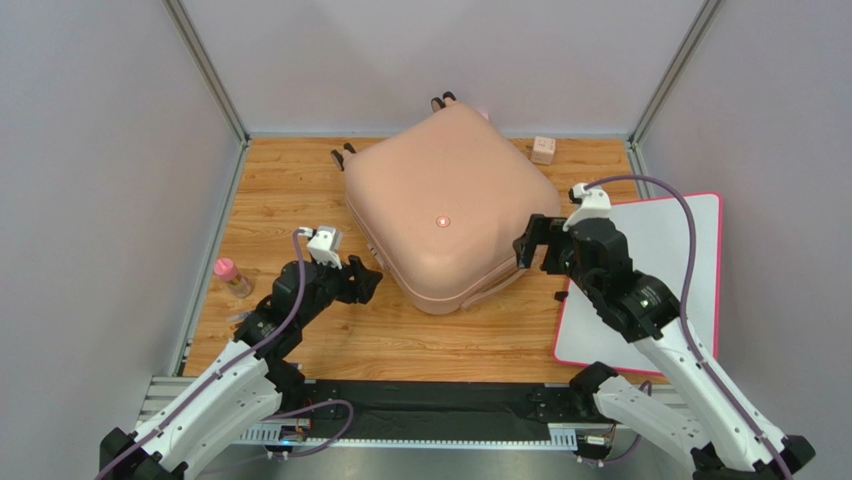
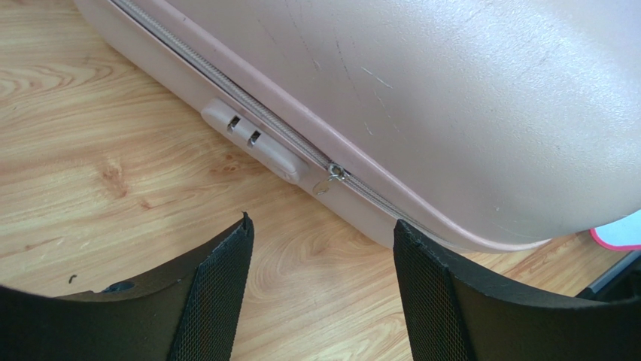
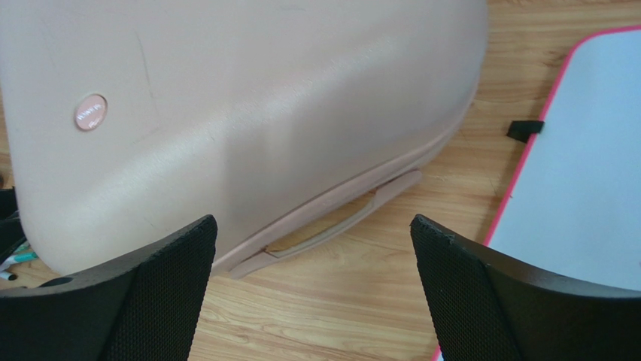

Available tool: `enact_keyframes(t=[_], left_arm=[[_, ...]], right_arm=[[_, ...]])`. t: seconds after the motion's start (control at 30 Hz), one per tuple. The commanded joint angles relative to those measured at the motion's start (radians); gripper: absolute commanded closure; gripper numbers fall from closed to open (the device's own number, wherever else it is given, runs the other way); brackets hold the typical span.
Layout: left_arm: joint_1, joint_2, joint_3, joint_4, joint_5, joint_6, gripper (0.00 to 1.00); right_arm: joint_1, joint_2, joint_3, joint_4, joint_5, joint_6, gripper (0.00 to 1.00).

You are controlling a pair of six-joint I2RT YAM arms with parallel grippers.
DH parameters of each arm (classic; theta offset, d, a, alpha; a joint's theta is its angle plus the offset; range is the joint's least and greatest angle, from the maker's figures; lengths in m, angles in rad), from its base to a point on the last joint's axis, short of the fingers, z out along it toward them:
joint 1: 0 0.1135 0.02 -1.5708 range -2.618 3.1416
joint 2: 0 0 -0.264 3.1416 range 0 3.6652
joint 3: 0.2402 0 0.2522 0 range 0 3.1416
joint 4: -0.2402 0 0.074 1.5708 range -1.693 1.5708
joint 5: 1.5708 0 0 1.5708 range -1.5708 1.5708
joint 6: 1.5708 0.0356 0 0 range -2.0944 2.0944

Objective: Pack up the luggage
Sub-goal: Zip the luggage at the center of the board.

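The luggage (image 1: 445, 215) (image 2: 451, 98) (image 3: 248, 113) is found closed, laid flat on the wooden table (image 1: 290, 200), between the two pincers and just ahead of both. A round emblem (image 1: 443, 221) (image 3: 90, 112) is noted on the upper shell, ahead and left of the right pincer (image 1: 535, 240) (image 3: 312, 222). On the side wall facing the left pincer (image 1: 365, 280) (image 2: 322, 233), a small lock block (image 2: 252, 139) and a zip pull (image 2: 331, 174) are seen just ahead of its fingers. A carry handle (image 3: 331, 226) is seen low on the side facing the right pincer. Caster wheels (image 1: 443, 100) are made out at the far edge, well beyond both pincers. The left pincer is held spread, with nothing between its fingers, near the shell but apart from it. The right pincer is likewise spread wide and empty, close by the shell's corner; contact cannot be told. A white board with pink rim (image 1: 660, 250) (image 3: 579, 165) is laid to the right of the right pincer. A pink-capped bottle (image 1: 232, 277) is noted left of the left pincer, and a small wooden block (image 1: 543, 150) far beyond the right one.
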State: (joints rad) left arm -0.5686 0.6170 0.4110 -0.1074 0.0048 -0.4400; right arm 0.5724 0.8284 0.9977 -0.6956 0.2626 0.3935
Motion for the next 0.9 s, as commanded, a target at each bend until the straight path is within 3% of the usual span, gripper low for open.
enact_keyframes(t=[0.0, 0.13, 0.4, 0.6, 0.73, 0.87], left_arm=[[0.003, -0.010, 0.031, -0.063, -0.022, -0.016, 0.25], [0.004, -0.031, 0.025, -0.080, -0.034, -0.019, 0.25], [0.004, -0.086, 0.026, -0.137, -0.069, -0.014, 0.25], [0.003, -0.080, 0.032, -0.140, -0.075, -0.014, 0.24], [0.004, -0.060, 0.031, -0.129, -0.074, -0.014, 0.24], [0.003, -0.066, 0.026, -0.120, -0.072, -0.014, 0.24]], right_arm=[[0.000, -0.121, -0.053, -0.051, 0.070, 0.028, 0.00], [-0.002, -0.190, -0.099, -0.042, 0.133, -0.034, 0.00], [-0.003, -0.167, -0.057, -0.090, 0.283, -0.025, 0.00], [-0.002, -0.221, -0.093, -0.053, 0.498, 0.126, 0.00], [-0.003, -0.261, -0.105, 0.005, 0.394, 0.139, 0.00], [-0.002, -0.310, -0.180, 0.108, 0.268, 0.024, 0.00]])
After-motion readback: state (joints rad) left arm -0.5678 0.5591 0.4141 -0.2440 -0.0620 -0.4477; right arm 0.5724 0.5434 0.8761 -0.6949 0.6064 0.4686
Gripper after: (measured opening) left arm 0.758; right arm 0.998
